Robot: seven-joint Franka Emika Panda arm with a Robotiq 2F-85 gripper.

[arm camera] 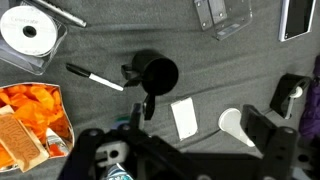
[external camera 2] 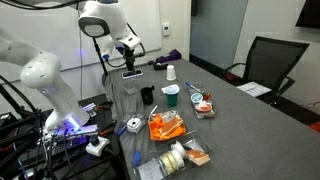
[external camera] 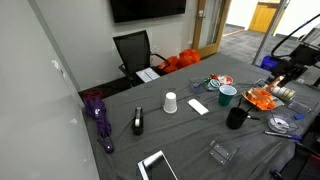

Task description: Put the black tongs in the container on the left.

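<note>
The black tongs look to be the long dark thin object lying on the grey cloth beside the disc spindle (arm camera: 25,35) at the top left of the wrist view; only part shows. My gripper (arm camera: 198,140) is open and empty. It hangs high above the table. It also shows in both exterior views (external camera 2: 130,66) (external camera: 284,78). A black mug (arm camera: 158,75) stands just beyond it, and a green cup (external camera: 227,95) stands nearby.
A marker (arm camera: 95,78) lies left of the mug. A tray of orange snacks (arm camera: 30,105), a clear plastic box (arm camera: 220,15), a tablet (arm camera: 300,20), a black tape dispenser (external camera: 137,122) and a purple umbrella (external camera: 97,112) also sit on the table (external camera: 190,140). An office chair (external camera: 133,50) stands behind it.
</note>
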